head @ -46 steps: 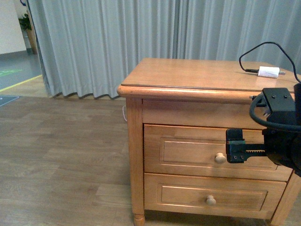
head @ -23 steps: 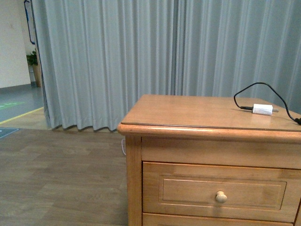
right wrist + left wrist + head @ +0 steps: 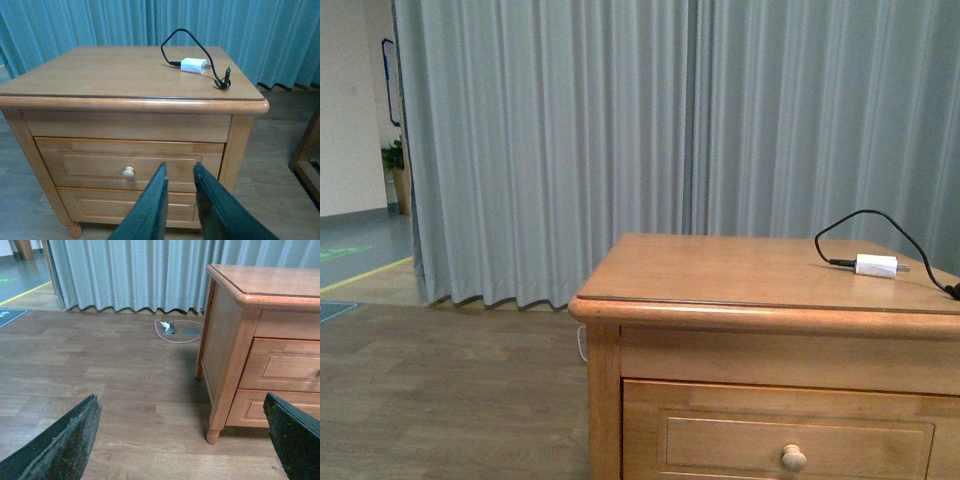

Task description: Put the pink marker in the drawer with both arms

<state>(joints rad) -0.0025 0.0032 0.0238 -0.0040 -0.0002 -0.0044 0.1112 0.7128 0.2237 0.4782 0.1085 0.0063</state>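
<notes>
The pink marker is not in any view. The drawer (image 3: 760,440) is the upper one of a honey-coloured wooden cabinet and is shut, with a round pale knob (image 3: 793,458). It also shows in the right wrist view (image 3: 90,160) and at the edge of the left wrist view (image 3: 290,365). My right gripper (image 3: 179,169) is slightly open and empty, in front of the drawer, to the right of its knob (image 3: 129,173) and apart from it. My left gripper (image 3: 180,440) is open and empty, low over the floor beside the cabinet. Neither arm shows in the front view.
A white charger plug (image 3: 876,265) with a black cable lies on the cabinet top (image 3: 125,70). The shallower lower drawer (image 3: 125,205) is shut. A grey curtain (image 3: 620,150) hangs behind. A white cable and adapter (image 3: 172,329) lie on the wooden floor. A wooden furniture frame (image 3: 305,150) stands right of the cabinet.
The front view has swung upward, so the cabinet sits lower in the picture. My right arm, in front of the drawer a second ago, has left that view.
</notes>
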